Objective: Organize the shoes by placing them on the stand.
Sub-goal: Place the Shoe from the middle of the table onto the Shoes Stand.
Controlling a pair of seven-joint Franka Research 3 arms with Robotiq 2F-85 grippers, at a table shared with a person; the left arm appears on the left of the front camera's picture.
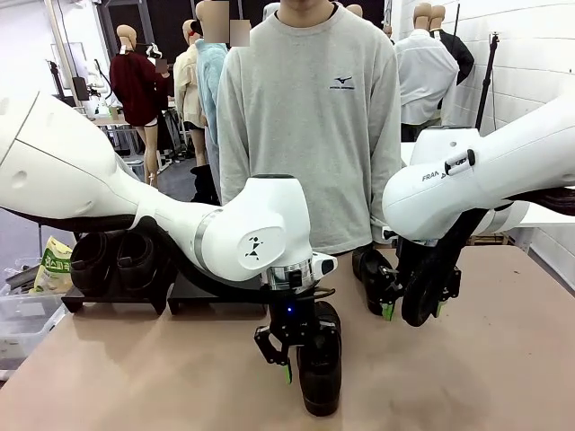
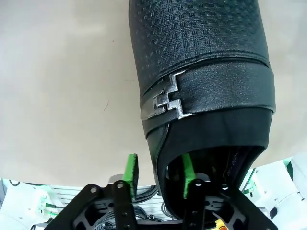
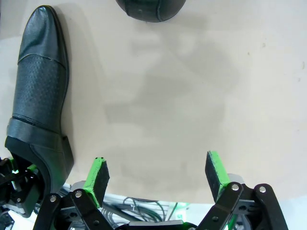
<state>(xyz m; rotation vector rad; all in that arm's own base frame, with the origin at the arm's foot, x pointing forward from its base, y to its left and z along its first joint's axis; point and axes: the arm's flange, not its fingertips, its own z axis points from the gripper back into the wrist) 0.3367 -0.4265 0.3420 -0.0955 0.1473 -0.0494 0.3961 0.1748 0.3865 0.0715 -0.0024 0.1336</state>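
Observation:
One black shoe (image 1: 321, 373) stands on the table near its front, heel toward me. My left gripper (image 1: 301, 355) is at its heel. In the left wrist view this shoe (image 2: 201, 62) has a silver buckle. One green pad (image 2: 188, 175) is inside the opening and the other pad (image 2: 130, 170) is outside, a small gap off the side wall. My right gripper (image 1: 413, 310) hangs open over bare table, with another shoe (image 1: 371, 269) just behind it. Two shoes (image 1: 112, 260) sit on the low black stand (image 1: 202, 289) at the left. In the right wrist view my right gripper (image 3: 156, 175) holds nothing.
A person in a grey sweatshirt (image 1: 310, 117) stands at the far side of the table. A clear plastic bin (image 1: 18, 319) and a green bag (image 1: 54, 265) sit off the table's left edge. The right wrist view shows the buckled shoe (image 3: 38, 96) and the heel of a second shoe (image 3: 150, 9).

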